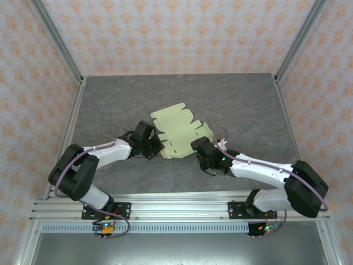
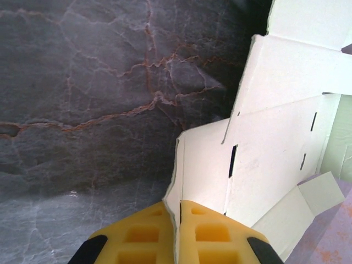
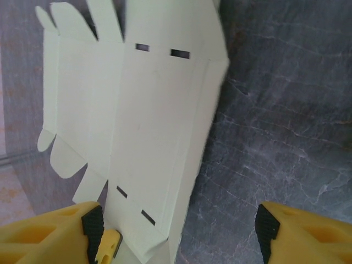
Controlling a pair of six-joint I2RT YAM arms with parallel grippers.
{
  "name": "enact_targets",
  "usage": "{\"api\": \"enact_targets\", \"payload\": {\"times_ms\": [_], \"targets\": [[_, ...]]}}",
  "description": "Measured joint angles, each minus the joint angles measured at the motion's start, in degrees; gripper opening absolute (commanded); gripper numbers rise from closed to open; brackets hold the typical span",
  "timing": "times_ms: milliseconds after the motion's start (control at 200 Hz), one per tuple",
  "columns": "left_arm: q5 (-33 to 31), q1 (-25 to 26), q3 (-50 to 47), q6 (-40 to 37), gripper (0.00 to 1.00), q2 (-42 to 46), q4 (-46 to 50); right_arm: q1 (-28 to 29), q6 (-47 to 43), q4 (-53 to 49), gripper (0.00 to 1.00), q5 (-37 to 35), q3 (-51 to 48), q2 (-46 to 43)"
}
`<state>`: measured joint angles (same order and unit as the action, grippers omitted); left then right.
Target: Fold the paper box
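The paper box [image 1: 179, 132] is a flat, pale yellow-green die-cut sheet with scalloped tabs, held above the grey table between the two arms. My left gripper [image 1: 156, 147] is shut on the sheet's left edge; in the left wrist view the thin card [image 2: 264, 137] runs down between the pressed yellow pads [image 2: 144, 234]. My right gripper [image 1: 196, 147] sits at the sheet's right side, open. In the right wrist view the card [image 3: 148, 121] reaches into the wide gap beside the left fingertip [image 3: 92, 225], while the right fingertip [image 3: 266, 228] stands well clear over the table.
The dark grey marbled table [image 1: 121, 99] has bare surface behind and to both sides of the sheet. Patterned walls and metal frame posts [image 1: 55, 38] enclose it. A slotted rail [image 1: 176, 212] with the arm bases runs along the near edge.
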<state>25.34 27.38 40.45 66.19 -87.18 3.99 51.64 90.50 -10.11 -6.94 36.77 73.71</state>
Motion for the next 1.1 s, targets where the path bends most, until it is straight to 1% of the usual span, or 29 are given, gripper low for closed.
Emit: {"api": "enact_targets", "payload": {"times_ms": [190, 295, 340, 380, 400, 420, 455, 465, 475, 490, 531, 601, 636, 691, 721, 771, 851, 901, 951, 1001, 1101], "targets": [[1.4, 0.0, 0.0, 0.0, 0.01, 0.0, -0.2, -0.9, 3.5, 7.7, 0.49, 2.5, -1.6, 6.3], [1.7, 0.0, 0.0, 0.0, 0.01, 0.0, -0.5, -2.3, 4.4, 11.3, 0.28, 3.4, -1.6, 9.4], [1.7, 0.0, 0.0, -0.1, 0.05, 0.0, -0.4, -2.8, 4.0, 12.7, 0.2, 4.0, -1.6, 10.7], [1.9, 0.0, 0.0, -0.3, 0.13, 0.0, -0.4, -3.1, 3.9, 13.7, 0.16, 4.2, -1.6, 11.8], [2.0, 0.0, 0.0, -0.3, 0.19, 0.0, -0.4, -3.2, 4.2, 14.1, 0.14, 4.3, -1.6, 12.3], [2.1, 0.0, 0.0, -0.5, 0.27, 0.0, -0.4, -3.2, 3.9, 14.5, 0.13, 4.4, -1.6, 12.8], [2.5, 0.0, 0.0, -1.1, 0.46, 0.0, -0.4, -3.3, 3.6, 15.2, 0.11, 4.7, -1.6, 13.7], [2.6, 0.0, 0.0, -1.2, 0.5, 0.0, -0.4, -3.3, 3.5, 15.4, 0.1, 4.8, -1.5, 14.0], [2.8, 0.0, 0.0, -1.4, 0.56, 0.0, -0.4, -3.3, 3.0, 15.4, 0.1, 4.9, -1.5, 14.2], [2.9, 0.0, 0.0, -1.7, 0.62, 0.0, -0.4, -3.3, 2.9, 15.4, 0.1, 4.9, -1.5, 14.4], [3.2, 0.0, 0.0, -2.5, 0.69, 0.1, -0.4, -3.3, 1.9, 15.2, 0.09, 4.9, -1.4, 14.9], [3.1, 0.0, 0.0, -4.5, 0.71, 1.2, 1.3, -3.5, -1.9, 13.6, 0.1, 4.5, -0.5, 15.0], [2.4, 0.0, 0.0, -6.0, 0.76, 2.8, 3.2, -3.5, -5.6, 12.6, 0.1, 3.9, 0.5, 15.0], [0.0, 0.0, 0.1, -8.2, 0.78, 6.8, 6.4, -3.6, -12.9, 11.4, 0.1, 3.3, 2.3, 14.9], [-1.8, 0.0, 0.1, -9.4, 0.81, 9.9, 8.0, -3.7, -17.5, 10.4, 0.1, 3.1, 3.5, 14.6], [-5.0, -0.3, 0.0, -10.9, 0.83, 15.8, 9.9, -3.7, -24.6, 8.8, 0.1, 2.5, 5.5, 14.0], [-10.1, -2.3, 0.0, -13.9, 0.83, 25.6, 11.8, -3.7, -38.7, 4.5, 0.1, 1.5, 9.4, 12.4], [-13.2, -3.7, 0.0, -15.7, 0.84, 29.6, 13.0, -3.7, -46.9, 1.7, 0.1, 0.7, 12.1, 11.9], [-16.1, -5.0, 0.4, -17.9, 0.85, 31.8, 14.7, -3.7, -56.6, -0.8, 0.08, 0.5, 14.5, 11.5], [-18.2, -5.7, 1.2, -19.7, 0.85, 32.5, 16.6, -3.7, -64.4, -2.8, 0.08, 0.4, 16.3, 11.4], [-20.3, -6.1, 2.4, -23.0, 0.85, 31.7, 18.8, -3.7, -80.9, -7.1, 0.07, -0.7, 18.3, 11.4]]}}
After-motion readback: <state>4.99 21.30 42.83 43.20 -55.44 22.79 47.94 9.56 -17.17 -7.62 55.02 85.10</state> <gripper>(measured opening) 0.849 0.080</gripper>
